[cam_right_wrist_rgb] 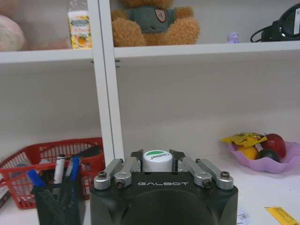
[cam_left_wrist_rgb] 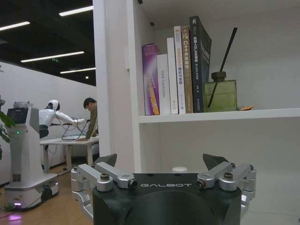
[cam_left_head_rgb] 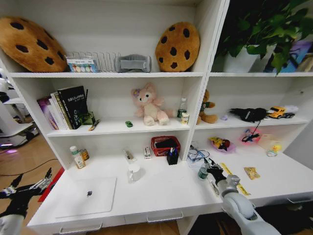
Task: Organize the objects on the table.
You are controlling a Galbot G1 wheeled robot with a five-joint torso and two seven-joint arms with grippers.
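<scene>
My right gripper (cam_left_head_rgb: 209, 171) is low over the right half of the white table (cam_left_head_rgb: 166, 193). It is shut on a small green bottle with a white cap (cam_left_head_rgb: 202, 173); in the right wrist view its fingers (cam_right_wrist_rgb: 177, 158) press both sides of that bottle (cam_right_wrist_rgb: 156, 161). My left gripper (cam_left_head_rgb: 32, 181) hangs open and empty off the table's left end, also seen open (cam_left_wrist_rgb: 161, 161) in the left wrist view. A silver laptop (cam_left_head_rgb: 88, 197) lies closed at front left. Pens stand in a black mesh holder (cam_left_head_rgb: 172, 156) (cam_right_wrist_rgb: 55, 199). A tiny green toy car (cam_left_head_rgb: 128, 124) sits on the shelf.
A red basket (cam_left_head_rgb: 165, 145) (cam_right_wrist_rgb: 44, 157), a glass mug (cam_left_head_rgb: 134, 172) and two bottles (cam_left_head_rgb: 77, 157) stand along the back. A purple dish of fruit (cam_left_head_rgb: 221, 144) (cam_right_wrist_rgb: 267, 153) and a snack packet (cam_left_head_rgb: 252, 172) lie to the right. Books (cam_left_wrist_rgb: 176, 75) fill the left shelf.
</scene>
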